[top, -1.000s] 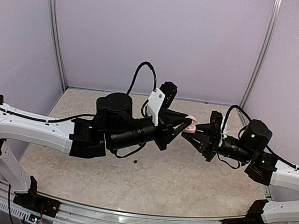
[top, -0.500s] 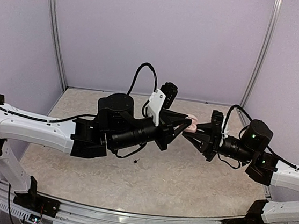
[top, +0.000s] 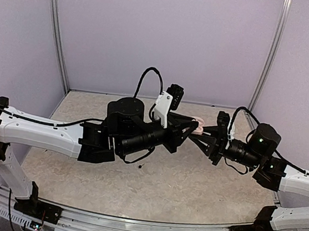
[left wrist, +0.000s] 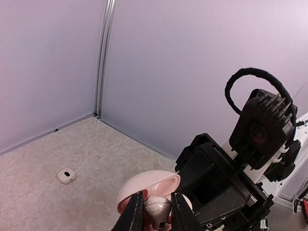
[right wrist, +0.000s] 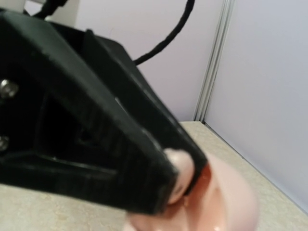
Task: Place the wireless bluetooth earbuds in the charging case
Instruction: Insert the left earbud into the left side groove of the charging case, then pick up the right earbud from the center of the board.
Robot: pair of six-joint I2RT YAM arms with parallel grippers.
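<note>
The pink charging case [left wrist: 147,186] hangs open in the air above the table, lid up. It also shows in the top view [top: 199,123] and in the right wrist view [right wrist: 231,204]. My right gripper [top: 207,135] holds the case from the right; its black body [left wrist: 214,187] sits right behind the case. My left gripper [left wrist: 158,214] is shut on one pale pinkish earbud [left wrist: 158,206], held at the mouth of the open case. In the right wrist view the earbud [right wrist: 181,172] sits between the left fingers [right wrist: 120,159], just over the case's hollow. My right gripper's own fingertips are hidden.
A second small white earbud [left wrist: 66,175] lies on the beige tabletop [left wrist: 43,192] near the back right corner. Lilac walls enclose the table on the back and both sides. Both arms meet in mid-air above the table's middle right.
My left arm has pushed a little to the right and forward, bringing the earbud closer against the case. The right gripper with the case has shifted slightly left.
</note>
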